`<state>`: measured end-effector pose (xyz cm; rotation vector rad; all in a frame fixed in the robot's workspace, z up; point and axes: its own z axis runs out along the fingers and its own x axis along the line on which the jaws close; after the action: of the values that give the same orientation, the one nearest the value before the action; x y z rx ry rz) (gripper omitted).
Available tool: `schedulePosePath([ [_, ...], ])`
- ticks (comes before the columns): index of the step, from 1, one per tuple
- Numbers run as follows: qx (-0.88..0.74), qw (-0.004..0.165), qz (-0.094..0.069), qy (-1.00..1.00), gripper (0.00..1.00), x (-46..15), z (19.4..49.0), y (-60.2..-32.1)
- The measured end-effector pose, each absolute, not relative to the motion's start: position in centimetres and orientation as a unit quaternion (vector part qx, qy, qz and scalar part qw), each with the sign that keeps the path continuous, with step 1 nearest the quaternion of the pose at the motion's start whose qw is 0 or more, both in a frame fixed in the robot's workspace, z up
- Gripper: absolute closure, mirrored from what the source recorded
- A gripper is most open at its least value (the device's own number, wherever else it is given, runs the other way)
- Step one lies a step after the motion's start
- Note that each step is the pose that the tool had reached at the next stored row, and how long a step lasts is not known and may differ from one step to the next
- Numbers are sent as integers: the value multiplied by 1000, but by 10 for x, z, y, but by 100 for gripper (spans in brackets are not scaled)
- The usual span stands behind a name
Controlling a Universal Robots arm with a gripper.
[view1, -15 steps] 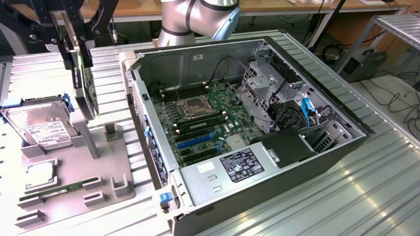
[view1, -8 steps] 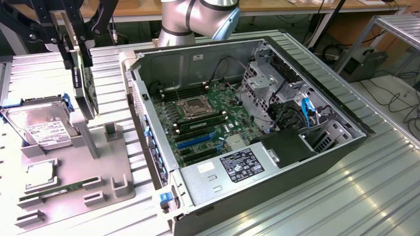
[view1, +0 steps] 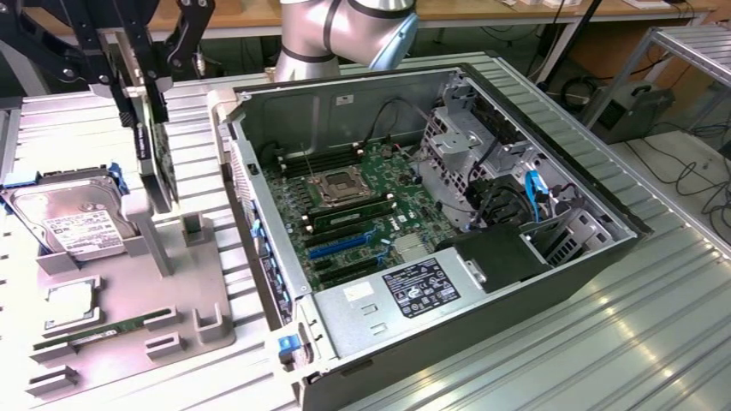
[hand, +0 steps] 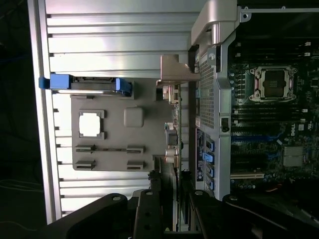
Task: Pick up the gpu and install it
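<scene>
Hanging on edge, long axis level, your gpu [view1: 150,141] is clamped at its top in the tool [view1: 135,75] above the grey tray [view1: 171,317], beside the open computer case [view1: 480,257]; part of its upper edge is hidden.

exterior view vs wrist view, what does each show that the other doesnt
Exterior only: the grey robot arm, the silver boxy hard drive's white label, the silver power supply with its sticker.
Wrist only: the thin card's silver metal end bracket seen edge-on.
Both: the tool shut on the green gpu card, the open grey computer case, the processor socket.
</scene>
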<state>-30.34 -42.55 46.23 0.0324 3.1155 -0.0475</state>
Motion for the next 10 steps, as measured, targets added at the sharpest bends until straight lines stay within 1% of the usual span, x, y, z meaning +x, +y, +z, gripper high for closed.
schedulePosePath([
  [10,10,13,-16,1000,73,-296,455,-426],
])
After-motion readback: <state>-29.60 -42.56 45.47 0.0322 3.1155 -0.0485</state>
